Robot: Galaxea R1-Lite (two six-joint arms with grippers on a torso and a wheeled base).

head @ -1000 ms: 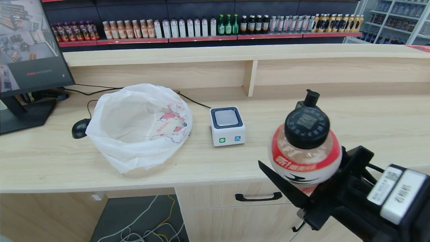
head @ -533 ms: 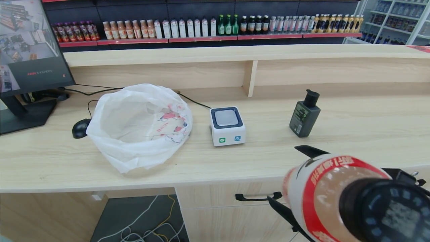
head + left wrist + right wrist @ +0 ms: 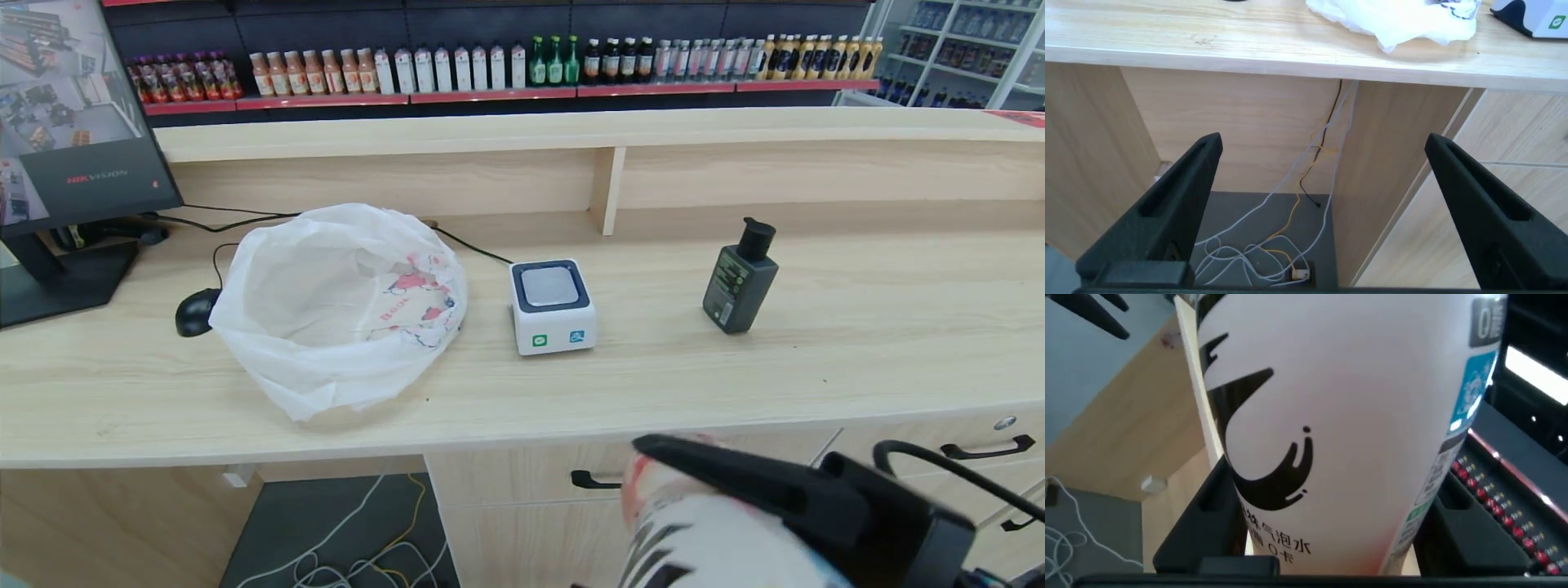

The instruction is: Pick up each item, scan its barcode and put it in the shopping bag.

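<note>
Up close, right wrist view: right gripper (image 3: 1323, 514) clamped on drink bottle (image 3: 1331, 392), white label, black swoosh. Head view: bottle below counter (image 3: 816, 367) edge, nearer than scanner (image 3: 553, 306). Shopping bag (image 3: 343, 310) left of scanner, dark pump bottle (image 3: 739, 278) right. Left gripper (image 3: 1323, 147) spread wide, nothing held, below counter level. Stocked shelves (image 3: 490, 69) behind scanner.

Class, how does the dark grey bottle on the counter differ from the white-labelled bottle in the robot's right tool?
The dark grey bottle with a black cap stands upright on the wooden counter; the white-labelled bottle is tilted, clamped in the right tool before the counter's front edge. The dark grey bottle is mostly dark; the white-labelled bottle bears black and red marks. Both are outside the white plastic bag.
</note>
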